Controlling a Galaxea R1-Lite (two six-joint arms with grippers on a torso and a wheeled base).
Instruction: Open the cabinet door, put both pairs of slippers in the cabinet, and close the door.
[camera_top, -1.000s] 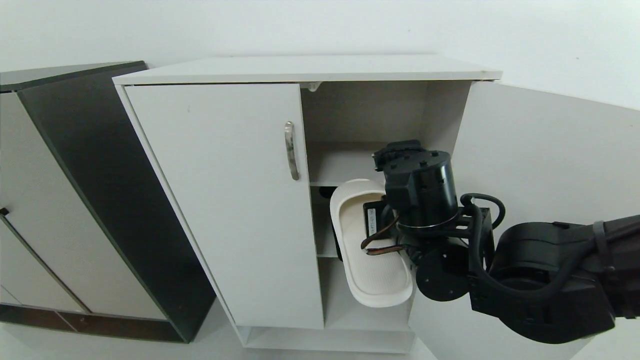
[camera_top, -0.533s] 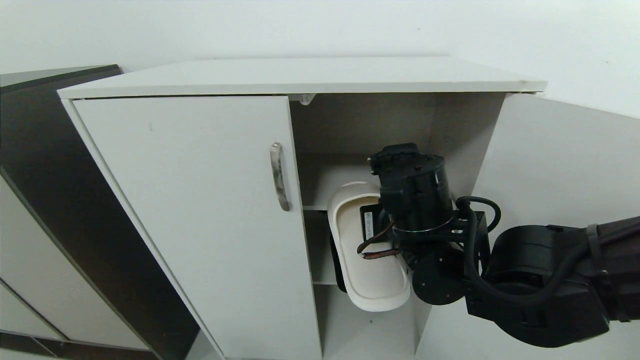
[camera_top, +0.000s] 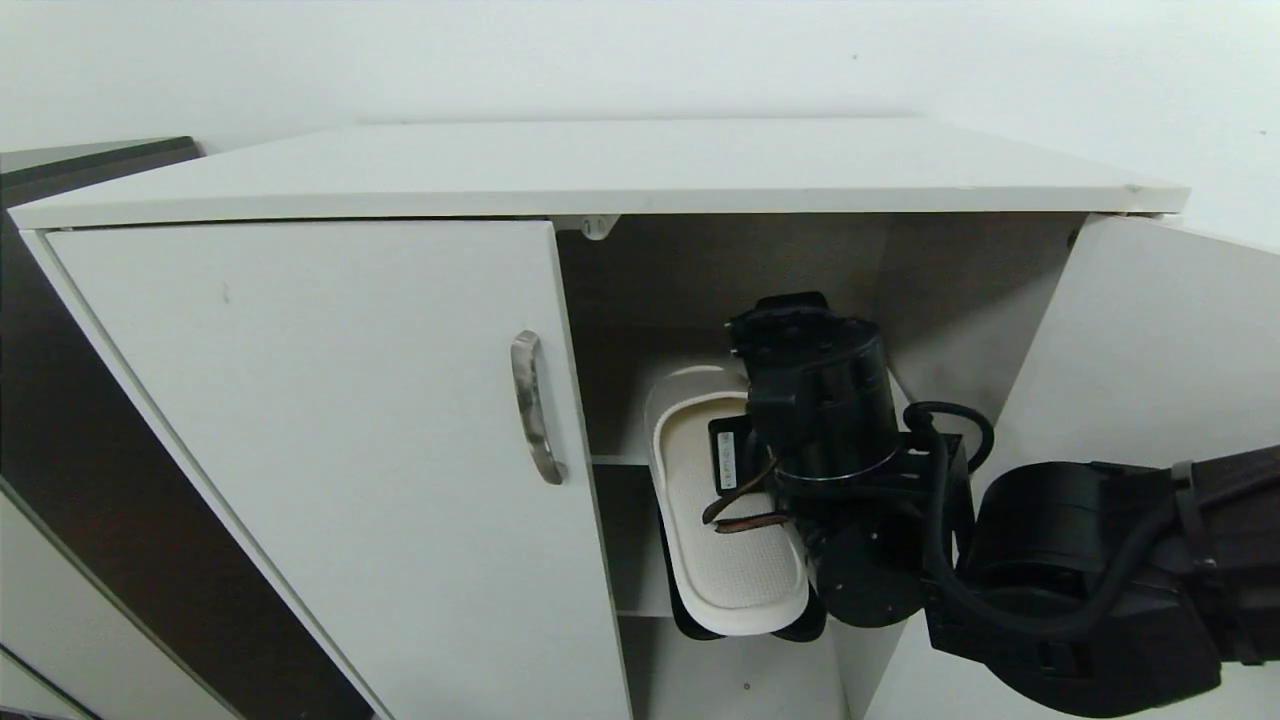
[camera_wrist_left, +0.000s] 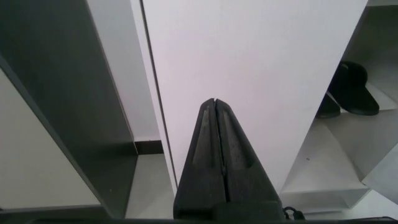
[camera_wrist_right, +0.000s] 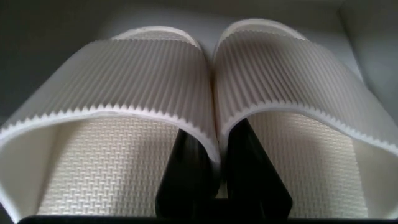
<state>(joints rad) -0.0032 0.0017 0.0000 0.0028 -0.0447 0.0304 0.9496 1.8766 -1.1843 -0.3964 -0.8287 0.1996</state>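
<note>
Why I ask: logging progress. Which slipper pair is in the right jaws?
The white pair, clamped side by side in the right gripper. The black pair already sits inside the cabinet, ungripped.

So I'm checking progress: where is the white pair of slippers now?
In the head view, the white slippers hang in the right gripper, at the open right half of the cabinet.

Cabinet (camera_top: 600, 170) open; white slippers (camera_top: 730, 570) side by side at middle shelf; black slippers (camera_wrist_left: 351, 90) inside.
</note>
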